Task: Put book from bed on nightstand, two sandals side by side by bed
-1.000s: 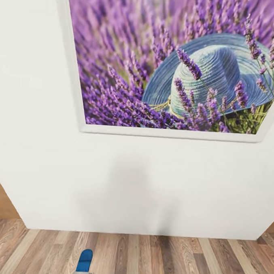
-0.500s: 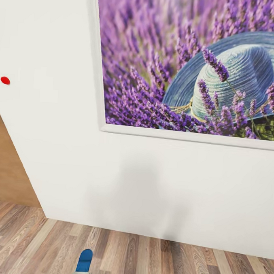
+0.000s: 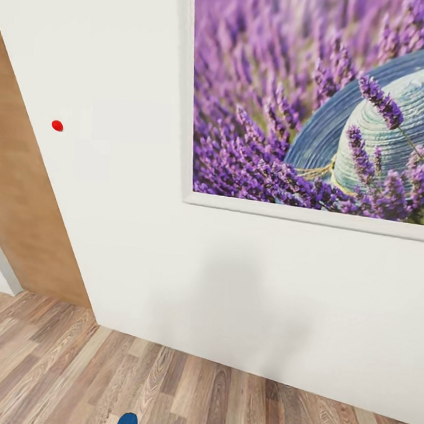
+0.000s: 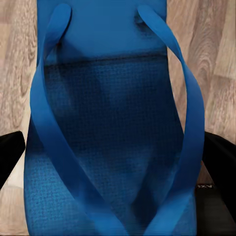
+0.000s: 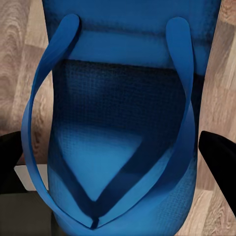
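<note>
Two sandals [image 4: 115,132] [image 5: 120,128], each between end effector fingers [image 4: 11,157] [image 5: 219,147]

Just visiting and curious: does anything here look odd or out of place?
Yes. Each gripper carries a blue sandal, left and right, above the floor. A small red dot sits on the white wall beside the lavender picture.
</note>
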